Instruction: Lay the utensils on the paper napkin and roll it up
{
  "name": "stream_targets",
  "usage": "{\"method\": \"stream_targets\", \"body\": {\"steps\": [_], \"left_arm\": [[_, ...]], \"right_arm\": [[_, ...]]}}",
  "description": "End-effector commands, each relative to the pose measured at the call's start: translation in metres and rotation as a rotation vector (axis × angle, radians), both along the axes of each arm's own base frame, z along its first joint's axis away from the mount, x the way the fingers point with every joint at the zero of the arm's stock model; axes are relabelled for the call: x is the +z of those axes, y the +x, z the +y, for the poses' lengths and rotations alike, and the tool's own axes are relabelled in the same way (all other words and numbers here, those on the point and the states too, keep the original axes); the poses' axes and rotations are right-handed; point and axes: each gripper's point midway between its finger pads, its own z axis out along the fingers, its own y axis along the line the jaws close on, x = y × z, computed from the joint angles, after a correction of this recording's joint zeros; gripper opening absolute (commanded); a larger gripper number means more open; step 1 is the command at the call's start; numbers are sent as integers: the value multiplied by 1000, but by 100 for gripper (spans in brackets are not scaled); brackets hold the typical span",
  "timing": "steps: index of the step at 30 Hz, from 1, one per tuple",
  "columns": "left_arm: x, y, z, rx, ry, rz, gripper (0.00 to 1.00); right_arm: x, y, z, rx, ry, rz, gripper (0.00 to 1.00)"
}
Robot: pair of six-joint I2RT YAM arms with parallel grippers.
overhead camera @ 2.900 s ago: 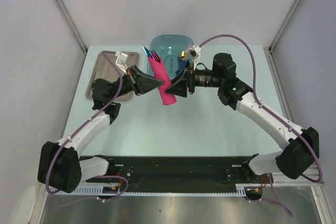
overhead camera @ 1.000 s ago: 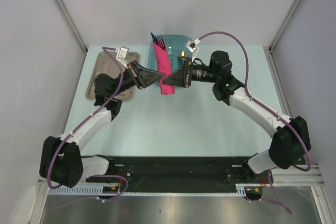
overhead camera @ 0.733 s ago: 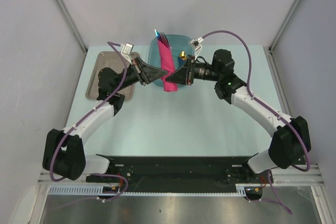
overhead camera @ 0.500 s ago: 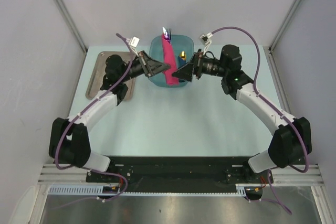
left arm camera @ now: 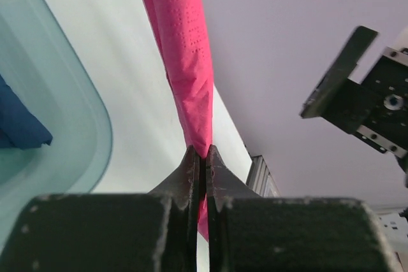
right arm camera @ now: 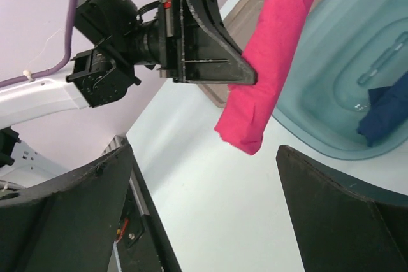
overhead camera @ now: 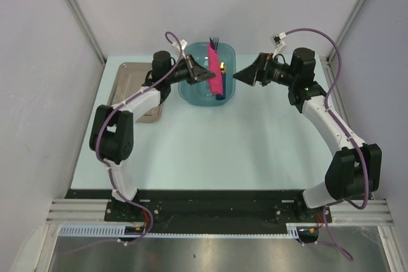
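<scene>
The paper napkin is a pink roll held upright over the blue bin. The utensils' purplish-blue ends stick out of its top. My left gripper is shut on the roll's side; in the left wrist view the pink roll runs up from between the closed fingers. My right gripper is open and empty, a little to the right of the roll. In the right wrist view the roll hangs from the left gripper, and my right fingers stand wide apart.
A chunky blue object with a yellow tip lies in the blue bin, also seen in the right wrist view. A grey-brown metal tray lies at the back left. Grey walls close in the table on three sides.
My left gripper carried the rolled napkin back over the blue bin. My right gripper let go of the roll, opened and drew away to the right.
</scene>
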Motion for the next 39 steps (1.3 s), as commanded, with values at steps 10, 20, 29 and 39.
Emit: {"method": "stream_targets", "body": {"steps": [10,20,29,39], "left_arm": [[-55,71,-6,-35,194,15,0],[-110,94,7,-27,273,45,0],[-144,105,8,-40,293,67,0],[-152,118,7,-56,246,68,0]], "right_arm": [[0,22,-26,-10,-17,-22,100],[-11,31,-39,-17,-7,26,100],[-16,34,-44,-27,-3,48,100],[-17,34,-46,-36,-1,59,100]]}}
